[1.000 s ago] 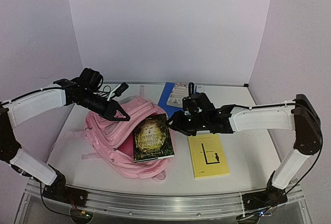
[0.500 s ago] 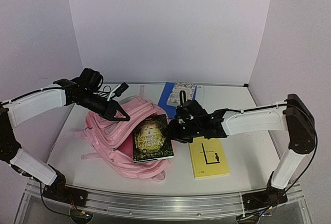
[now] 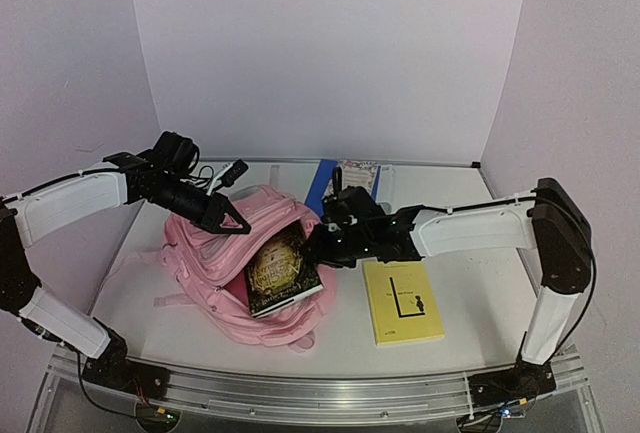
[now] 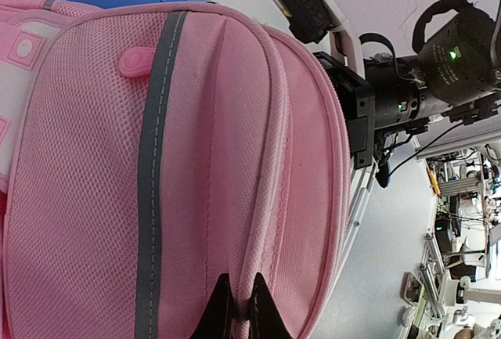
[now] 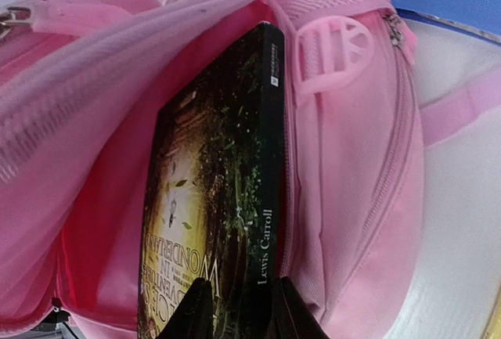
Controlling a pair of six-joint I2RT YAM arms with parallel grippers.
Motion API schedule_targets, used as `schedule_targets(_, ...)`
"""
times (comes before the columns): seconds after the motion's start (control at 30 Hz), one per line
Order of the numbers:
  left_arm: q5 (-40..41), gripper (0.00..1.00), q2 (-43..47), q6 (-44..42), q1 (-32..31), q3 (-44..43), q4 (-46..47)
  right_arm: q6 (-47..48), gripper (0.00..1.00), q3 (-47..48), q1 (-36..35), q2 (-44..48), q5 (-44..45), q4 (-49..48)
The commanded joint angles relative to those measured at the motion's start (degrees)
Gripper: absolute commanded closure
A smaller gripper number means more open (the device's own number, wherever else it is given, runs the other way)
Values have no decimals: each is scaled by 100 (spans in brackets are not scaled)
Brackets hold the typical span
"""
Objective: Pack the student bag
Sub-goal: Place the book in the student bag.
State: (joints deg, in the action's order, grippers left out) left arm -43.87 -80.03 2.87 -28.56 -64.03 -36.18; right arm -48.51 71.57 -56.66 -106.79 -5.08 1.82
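part open against the dark book (image 3: pixel 283 273), right hand (image 5: pixel 239 309) has pushed it into the student bag (image 3: pixel 215 253).

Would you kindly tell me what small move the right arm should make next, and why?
Probably push the dark book deeper: the right gripper pushes against its spine side, it sits only partly inside the student bag, whose rim the left gripper pinches.

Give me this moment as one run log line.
phase: loading book | left gripper: jaws pinch student bag rim | right gripper: jaws on dark book, partly inside bag | yellow book: not packed
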Motion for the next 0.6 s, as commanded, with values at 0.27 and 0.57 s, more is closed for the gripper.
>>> schedule_targets(0.27, -361, 100, 211, -30, -20, -327, 673, 502, 58, 467, -83, -219, 517, -714)
schedule_targets(0.57, -245, 100, 190, -21, -22, -344, 649, -299, 42, -704, -98, 962, 875, -164)
